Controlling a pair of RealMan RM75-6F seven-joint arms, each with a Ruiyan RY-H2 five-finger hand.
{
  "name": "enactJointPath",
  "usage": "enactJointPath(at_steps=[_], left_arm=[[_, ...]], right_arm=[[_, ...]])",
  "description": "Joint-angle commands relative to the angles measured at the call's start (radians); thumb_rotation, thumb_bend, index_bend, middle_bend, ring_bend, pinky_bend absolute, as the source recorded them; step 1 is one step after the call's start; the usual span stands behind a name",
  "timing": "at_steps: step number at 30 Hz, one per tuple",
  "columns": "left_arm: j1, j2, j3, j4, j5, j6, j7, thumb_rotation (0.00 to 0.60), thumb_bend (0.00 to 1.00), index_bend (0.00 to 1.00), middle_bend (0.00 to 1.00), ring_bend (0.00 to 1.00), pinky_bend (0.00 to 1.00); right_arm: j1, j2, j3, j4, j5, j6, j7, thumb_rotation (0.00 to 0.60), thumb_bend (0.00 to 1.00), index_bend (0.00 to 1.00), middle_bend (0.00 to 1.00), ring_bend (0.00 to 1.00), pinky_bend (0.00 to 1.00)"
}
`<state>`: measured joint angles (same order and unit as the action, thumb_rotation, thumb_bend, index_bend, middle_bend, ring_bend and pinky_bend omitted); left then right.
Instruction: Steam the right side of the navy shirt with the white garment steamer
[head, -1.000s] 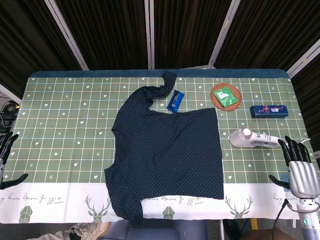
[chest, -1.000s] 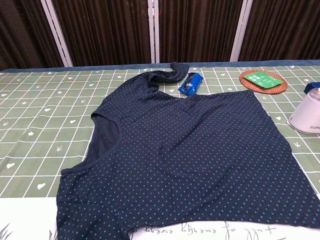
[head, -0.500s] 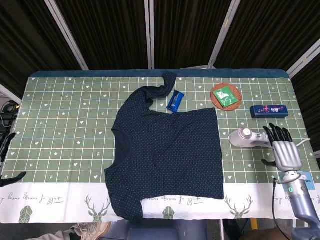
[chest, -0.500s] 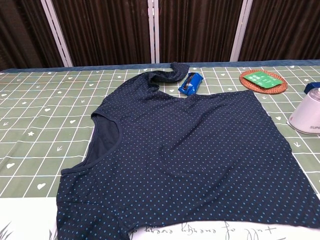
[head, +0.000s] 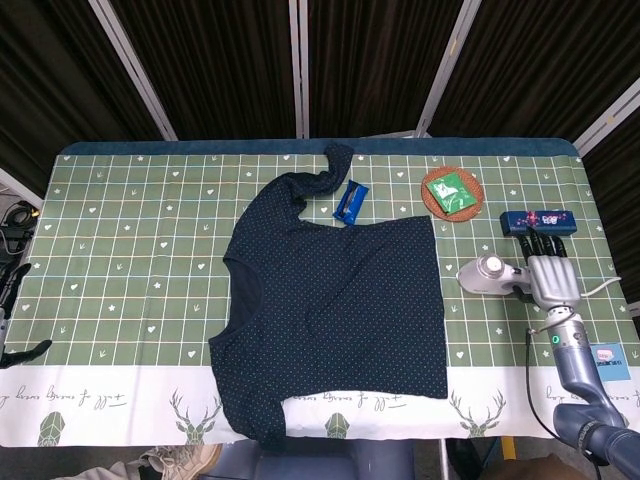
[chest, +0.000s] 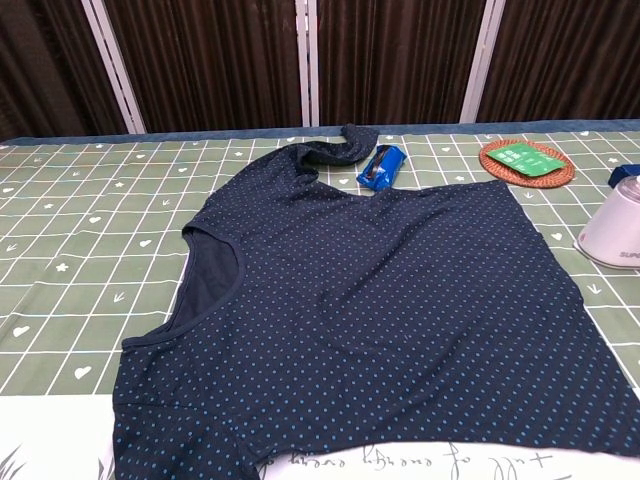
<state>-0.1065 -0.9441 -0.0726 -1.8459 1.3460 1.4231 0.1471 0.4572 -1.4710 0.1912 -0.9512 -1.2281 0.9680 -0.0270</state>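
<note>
Lying flat in the middle of the head view is one navy shirt (head: 335, 315) with small light dots, spread on the counter (head: 130, 240) that has a green checked cloth. One sleeve curls toward the upper middle of the frame, and the neck opening faces the left side. One white garment steamer (head: 488, 276) lies at the right of the frame, just beside the right edge of the shirt but apart from it. In the chest view only its white body (chest: 612, 232) shows at the right edge.

One blue packet (head: 350, 201) lies near the curled sleeve. One round brown coaster (head: 452, 193) is in the upper right of the frame and carries one green card (head: 450, 190). One dark blue box (head: 538, 221) lies further right, above the steamer.

Two hands are visible in the head view. The right hand (head: 549, 275) is now over the handle of the steamer; half a second ago it was a little lower and more to the right, and one second ago it was near the lower right corner, away from the steamer. Its fingers (head: 536, 246) point to the top of the frame, and I cannot tell if they already close around the handle. The left hand (head: 12, 310) is at the left edge, only partly seen, with its fingers apart and holding nothing. The shirt and the small things did not move.
</note>
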Motion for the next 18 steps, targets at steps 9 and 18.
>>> enactJointPath(at_steps=[9,18], left_arm=[[-0.006,-0.014,0.0,0.006,-0.013,-0.009,0.022,0.6,0.0,0.0,0.0,0.0,0.0],[-0.007,-0.02,0.001,0.006,-0.012,-0.007,0.028,0.6,0.0,0.0,0.0,0.0,0.0]], right_arm=[[0.015,-0.059,-0.015,0.14,0.002,-0.05,0.027,0.6,0.5,0.0,0.0,0.0,0.0],[0.038,-0.114,-0.02,0.247,-0.01,-0.081,0.053,0.6,0.57,0.0,0.0,0.0,0.0]])
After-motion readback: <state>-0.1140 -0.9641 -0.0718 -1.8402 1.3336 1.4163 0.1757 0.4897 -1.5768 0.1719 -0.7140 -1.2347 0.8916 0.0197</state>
